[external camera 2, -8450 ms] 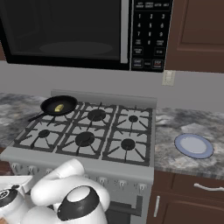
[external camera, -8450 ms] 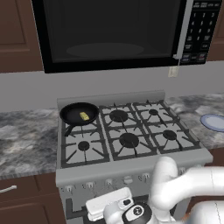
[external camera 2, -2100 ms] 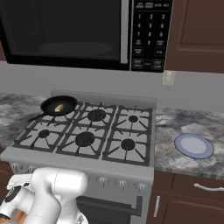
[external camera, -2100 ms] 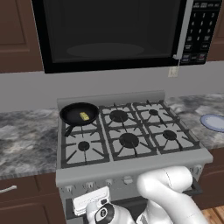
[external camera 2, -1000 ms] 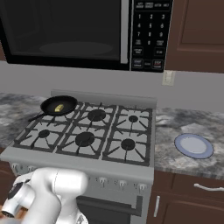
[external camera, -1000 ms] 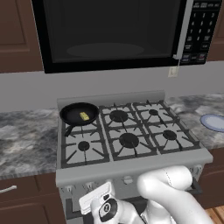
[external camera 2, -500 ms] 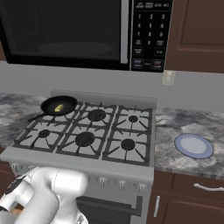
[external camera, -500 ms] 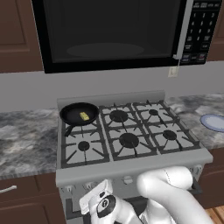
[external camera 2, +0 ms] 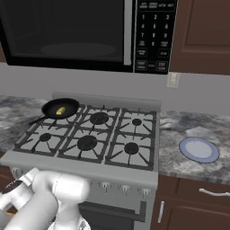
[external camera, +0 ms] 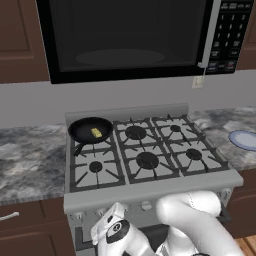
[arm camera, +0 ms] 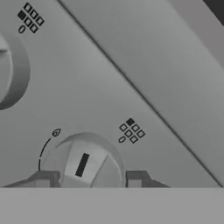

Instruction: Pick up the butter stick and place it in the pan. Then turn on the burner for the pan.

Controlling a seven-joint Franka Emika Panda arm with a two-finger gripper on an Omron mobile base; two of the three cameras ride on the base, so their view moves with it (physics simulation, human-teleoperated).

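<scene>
One butter stick (external camera: 96, 132) lies inside the one black pan (external camera: 90, 130), left of centre in the left base view, on the back-left burner (external camera: 90, 131) of a stove (external camera: 150, 187) with six burners. One pale blue plate (external camera 2: 199, 149) sits on the counter at the right of the right base view. The arm folds low before the stove front at the bottom edge. In the hand view the gripper (arm camera: 88, 180) is open, its tips flanking one round knob (arm camera: 85, 164); whether they touch it I cannot tell.
</scene>
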